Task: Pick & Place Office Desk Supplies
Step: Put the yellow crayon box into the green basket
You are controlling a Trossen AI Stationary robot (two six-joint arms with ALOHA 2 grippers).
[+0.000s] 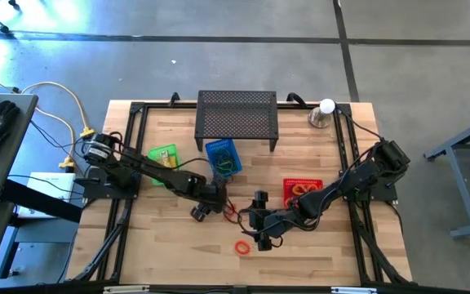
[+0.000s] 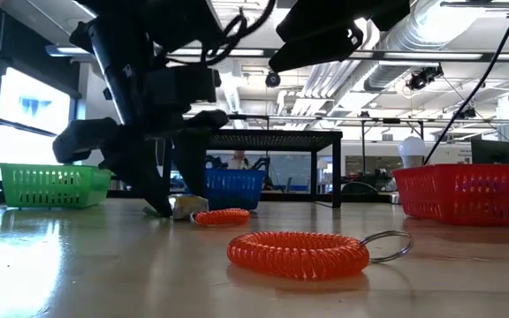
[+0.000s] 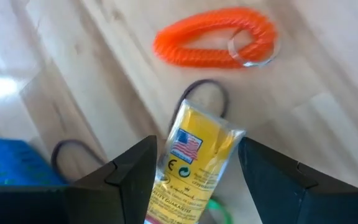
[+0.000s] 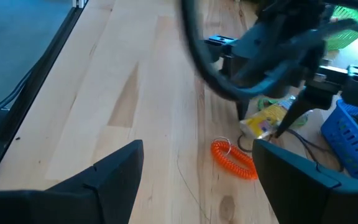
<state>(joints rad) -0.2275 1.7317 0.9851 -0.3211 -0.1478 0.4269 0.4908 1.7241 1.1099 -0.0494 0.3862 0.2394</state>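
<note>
Left wrist view: we find the left gripper (image 3: 194, 180) with fingers parted either side of a yellow plastic packet (image 3: 194, 168) lying on the wooden table (image 3: 328, 137) — not clamped. Beside the packet lie an orange coiled wrist loop (image 3: 213, 45) and a thin dark band (image 3: 204, 93). The blue mesh basket (image 1: 223, 157) stands near. The right gripper (image 4: 197, 180) hovers wide apart, empty — another orange coil (image 2: 297, 253) lies nearer the front edge.

The packet (image 3: 194, 165) lies on the table (image 1: 161, 245) between the left claw's (image 3: 194, 180) fingers, a coil (image 3: 215, 37) just beyond.
</note>
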